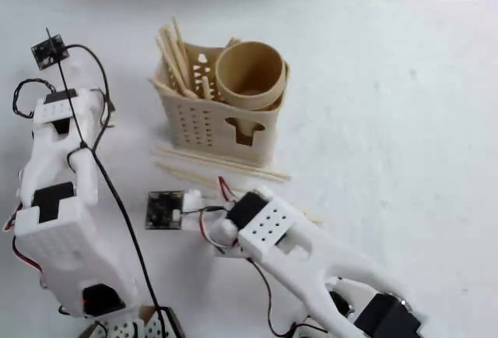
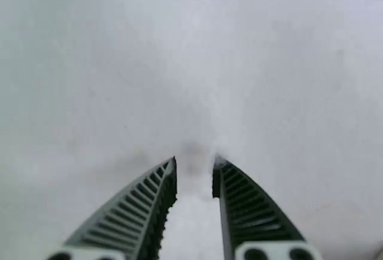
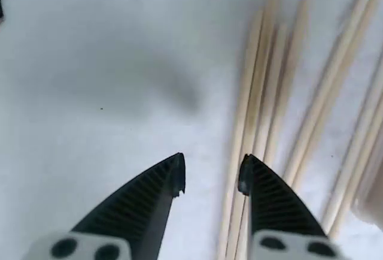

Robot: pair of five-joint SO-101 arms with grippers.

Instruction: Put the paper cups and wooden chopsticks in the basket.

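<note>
Paper cups point(image 1: 249, 73) sit in the basket point(image 1: 194, 124), loose chopsticks point(image 1: 222, 163) lie just in front of it, right gripper point(image 3: 209, 176) open-jawed and empty beside them, likely next: centre over one, pinch.

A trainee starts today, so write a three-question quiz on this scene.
1. True or false: the paper cups already sit inside the basket.
2. The loose chopsticks lie on the table: A) in front of the basket, on the arms' side; B) behind the basket; C) under the left arm.
3. Which hangs over the loose chopsticks, the left claw or the right claw?

Key: 1 true; 2 A; 3 the right claw.
</note>
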